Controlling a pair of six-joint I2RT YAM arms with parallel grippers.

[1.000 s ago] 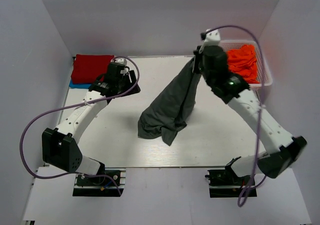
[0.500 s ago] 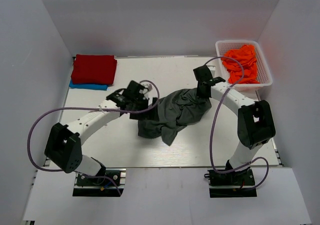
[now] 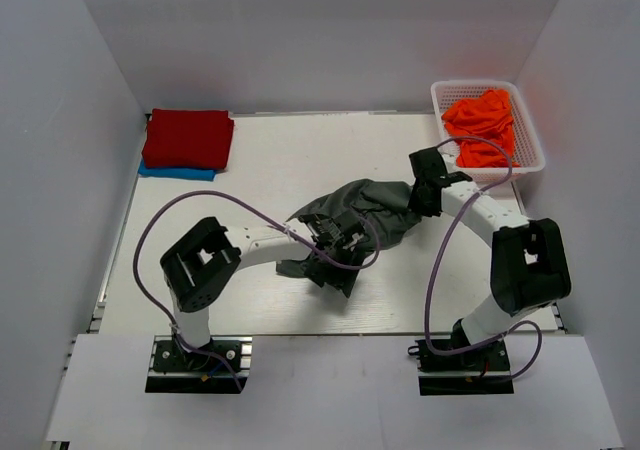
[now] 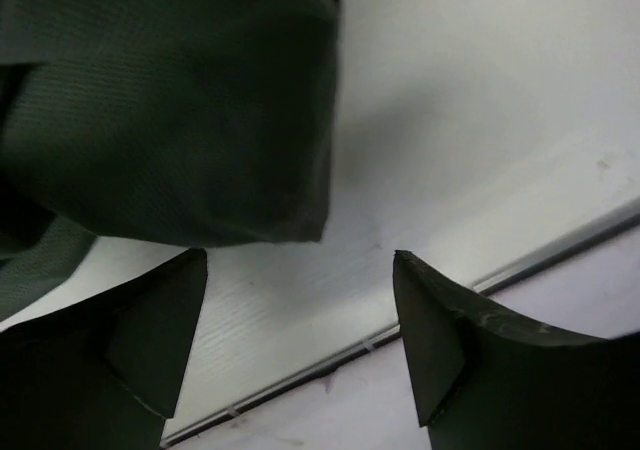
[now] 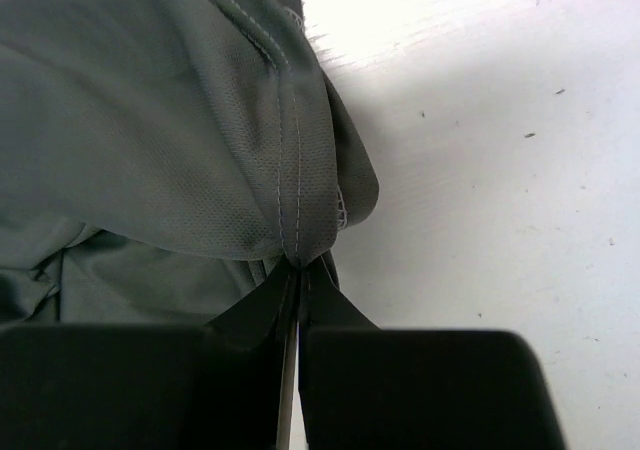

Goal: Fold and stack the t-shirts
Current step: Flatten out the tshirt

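Observation:
The dark charcoal-grey t-shirt (image 3: pixel 365 210) lies crumpled in the middle of the table. My right gripper (image 3: pixel 416 203) is shut on its right edge. In the right wrist view the gripper (image 5: pixel 298 267) pinches a stitched hem of the shirt (image 5: pixel 150 140) just above the table. My left gripper (image 3: pixel 335 258) is low at the shirt's near edge. In the left wrist view it (image 4: pixel 300 262) is open and empty, with a fold of the shirt (image 4: pixel 170 100) just beyond the fingertips. A folded red t-shirt (image 3: pixel 188 137) lies on a blue one (image 3: pixel 175 172) at the far left. Orange t-shirts (image 3: pixel 483 122) fill the basket.
The white lattice basket (image 3: pixel 533 135) stands at the far right corner by the right wall. The table's front edge (image 4: pixel 480 282) runs close under my left gripper. Purple cables loop from both arms over the table.
My right gripper has come down from holding the grey shirt high, and the shirt now lies bunched on the table. My left arm has swung right from the red shirt to the grey shirt's near edge.

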